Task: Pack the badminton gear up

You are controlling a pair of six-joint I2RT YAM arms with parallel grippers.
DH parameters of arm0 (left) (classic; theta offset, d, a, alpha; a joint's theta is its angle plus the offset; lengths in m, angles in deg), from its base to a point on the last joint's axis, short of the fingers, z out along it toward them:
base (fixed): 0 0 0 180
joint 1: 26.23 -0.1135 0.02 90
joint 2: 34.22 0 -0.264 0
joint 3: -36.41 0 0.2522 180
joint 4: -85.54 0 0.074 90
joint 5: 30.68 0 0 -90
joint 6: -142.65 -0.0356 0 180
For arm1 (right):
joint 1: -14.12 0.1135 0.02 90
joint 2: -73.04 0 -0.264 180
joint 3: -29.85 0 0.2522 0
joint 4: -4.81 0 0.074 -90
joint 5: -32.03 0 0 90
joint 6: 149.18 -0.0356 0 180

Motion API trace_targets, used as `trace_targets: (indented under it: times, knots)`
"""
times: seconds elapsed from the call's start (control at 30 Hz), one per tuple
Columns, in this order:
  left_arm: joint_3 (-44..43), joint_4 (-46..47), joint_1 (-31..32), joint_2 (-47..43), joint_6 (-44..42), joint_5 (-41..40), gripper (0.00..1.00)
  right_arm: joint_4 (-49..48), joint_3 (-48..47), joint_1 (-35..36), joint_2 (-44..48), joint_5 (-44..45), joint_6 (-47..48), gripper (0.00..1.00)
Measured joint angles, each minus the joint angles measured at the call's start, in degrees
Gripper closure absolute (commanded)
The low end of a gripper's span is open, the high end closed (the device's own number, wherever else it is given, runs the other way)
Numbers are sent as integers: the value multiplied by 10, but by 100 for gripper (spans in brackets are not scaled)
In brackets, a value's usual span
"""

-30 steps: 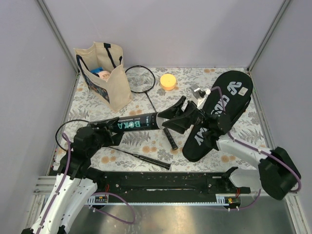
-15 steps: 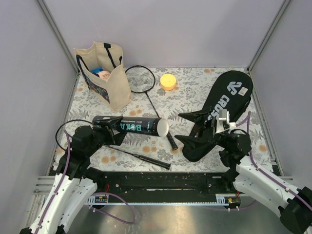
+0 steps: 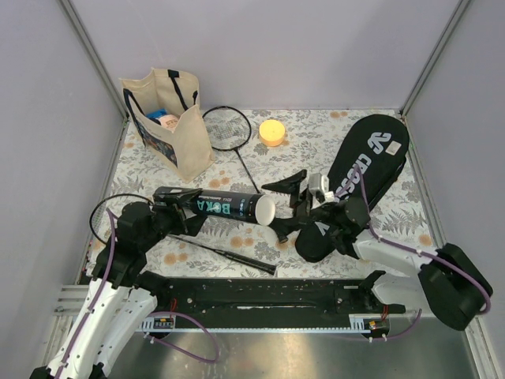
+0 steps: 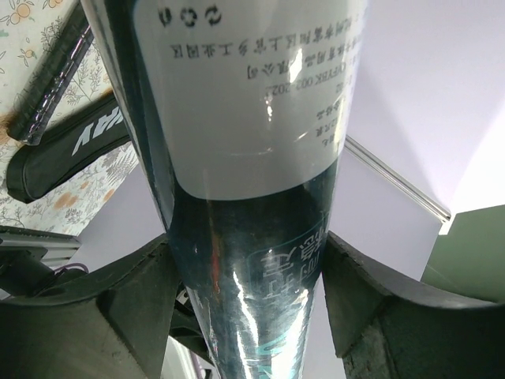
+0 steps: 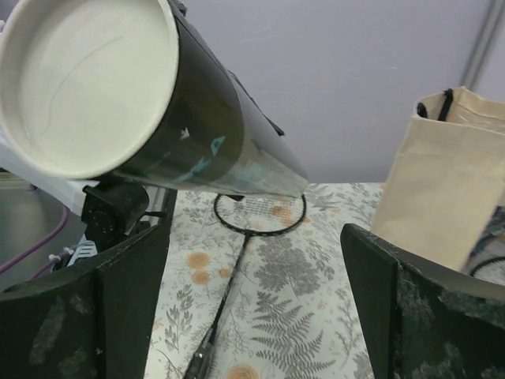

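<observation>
A long black lettered tube (image 3: 211, 204) lies tilted over the table, and my left gripper (image 3: 175, 204) is shut on its left end. In the left wrist view the tube (image 4: 252, 118) fills the gap between both fingers (image 4: 118, 316). My right gripper (image 3: 276, 207) stands wide open at the tube's white end (image 5: 87, 87), which sits above its left finger (image 5: 118, 300) without touching it. The black "CROSSWAY" cover (image 3: 363, 178) lies to the right, under the right arm. One racket (image 3: 227, 128) lies behind the tube. The other racket (image 3: 229, 254) lies in front of it.
A beige tote bag (image 3: 177, 126) with dark handles stands at the back left and shows at the right of the right wrist view (image 5: 458, 174). A small orange round thing (image 3: 272, 132) sits at the back middle. Grey walls close in three sides of the table.
My right gripper left the tube's white end, swung back to the right, then returned to it with wider jaws. The left gripper has kept its hold on the tube.
</observation>
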Motion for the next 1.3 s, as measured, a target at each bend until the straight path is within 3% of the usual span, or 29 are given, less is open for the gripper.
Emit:
trace_targets:
  times: [0.5, 0.73, 0.8, 0.87, 1.1, 1.3]
  knots:
    - [10, 36, -1, 25, 8, 7, 69, -45, -132, 109, -148, -10, 66, 4]
    - [17, 44, -1, 25, 24, 6, 61, -47, -151, 115, -163, -5, 66, 16]
    - [17, 47, -1, 25, 30, 7, 59, -47, -154, 115, -163, -1, 65, 27]
    - [17, 49, -1, 25, 36, 7, 54, -46, -158, 115, -163, 3, 61, 39]
    - [17, 49, -1, 19, 46, 6, 20, -48, -162, 119, -164, 24, 48, 49]
    - [17, 25, 1, 0, 19, 8, 2, -45, -163, 122, -167, 114, 22, 55]
